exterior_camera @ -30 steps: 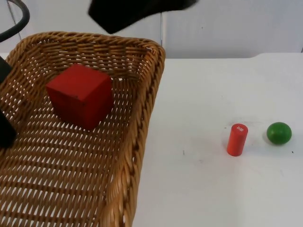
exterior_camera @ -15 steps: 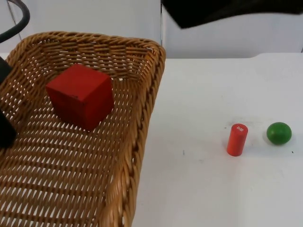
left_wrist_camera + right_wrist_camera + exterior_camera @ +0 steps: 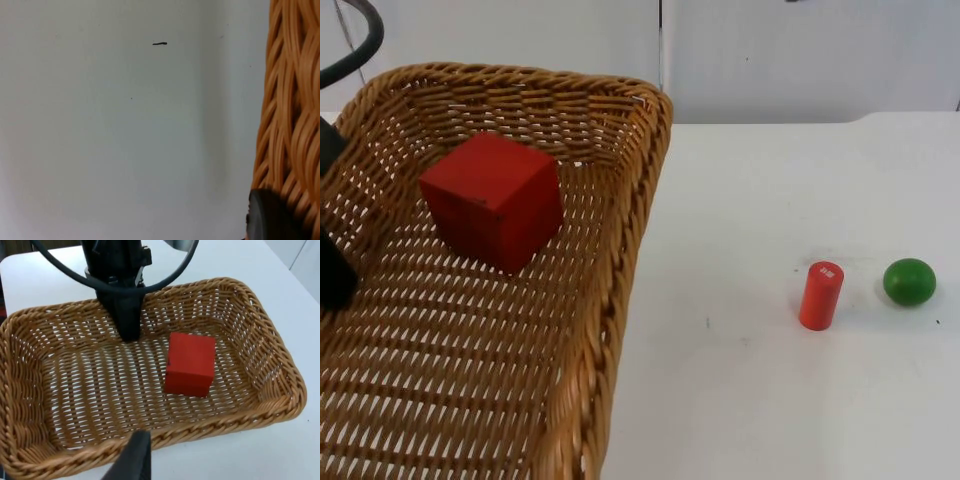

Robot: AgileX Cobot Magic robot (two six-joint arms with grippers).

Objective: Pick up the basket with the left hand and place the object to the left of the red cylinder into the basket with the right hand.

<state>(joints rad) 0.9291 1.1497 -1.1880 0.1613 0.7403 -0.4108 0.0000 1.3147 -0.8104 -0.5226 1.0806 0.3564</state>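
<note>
Now the right arm's dark shape is gone from above the woven wicker basket [image 3: 620, 250], which the left pincer [image 3: 127, 325] clamps at its rim, the red cube [image 3: 492, 202] inside, so delivery looks done; right pincer [image 3: 132, 460]: cannot tell.

Top view: fixed, high, facing down and forward — basket [image 3: 520, 300] close, grey partition wall [image 3: 800, 60] behind.
Left wrist view: pressed against the basket rim [image 3: 292, 115], facing the table [image 3: 125, 125].
Right wrist view: raised, looking down into the basket.
Shared: basket and red cube [image 3: 492, 200] — top and right wrist views.
</note>
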